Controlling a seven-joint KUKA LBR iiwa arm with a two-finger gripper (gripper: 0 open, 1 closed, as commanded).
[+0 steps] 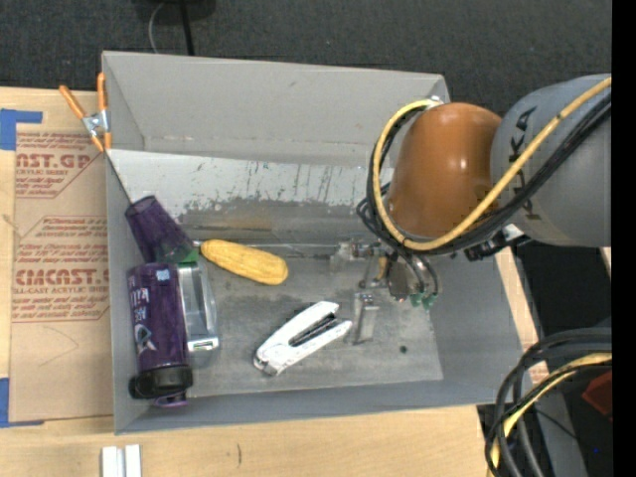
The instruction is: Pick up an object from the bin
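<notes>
A thick, rounded grey arm (561, 177) with black lettering (524, 132) along its side, partly hidden by a cable. Its wrist ends in a smooth, glossy orange-brown dome cover (442, 167). Yellow and black cables (382, 162) loop round the dome's edge and run back across the grey casing. Beneath the dome sits a small claw (365, 314) of dull grey metal, with a speck of green on the fittings beside it.

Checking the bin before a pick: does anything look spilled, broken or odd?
Nothing looks spilled or broken. The purple bottle lies on its side along the view's left wall; the white stapler lies askew beside the gripper.
</notes>
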